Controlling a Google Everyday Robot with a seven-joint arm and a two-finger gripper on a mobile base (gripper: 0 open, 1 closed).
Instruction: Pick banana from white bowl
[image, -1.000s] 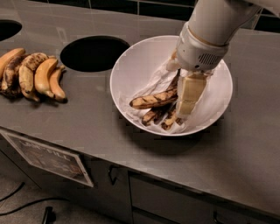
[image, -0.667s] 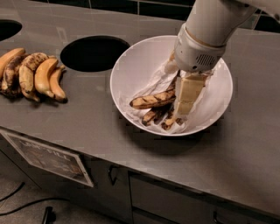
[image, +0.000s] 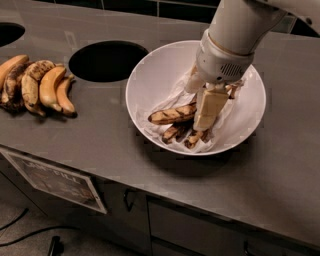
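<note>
- Counter (image: 280, 165): its far right runs out of frame.
- White bowl (image: 145, 75): the arm hides its back rim.
- Gripper (image: 207, 112): down inside the bowl; I can't tell its grip.
- Bunch of bananas (image: 35, 85): cut off at the left edge.
- Banana (image: 172, 115): in the bowl, right end behind the gripper.

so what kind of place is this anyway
Most likely an office kitchenette or break room: a grey counter with round cut-out holes, perhaps for waste, cabinets with a posted sign below, and a bunch of bananas set out. The end effector is down in the white bowl, over the banana.
</note>
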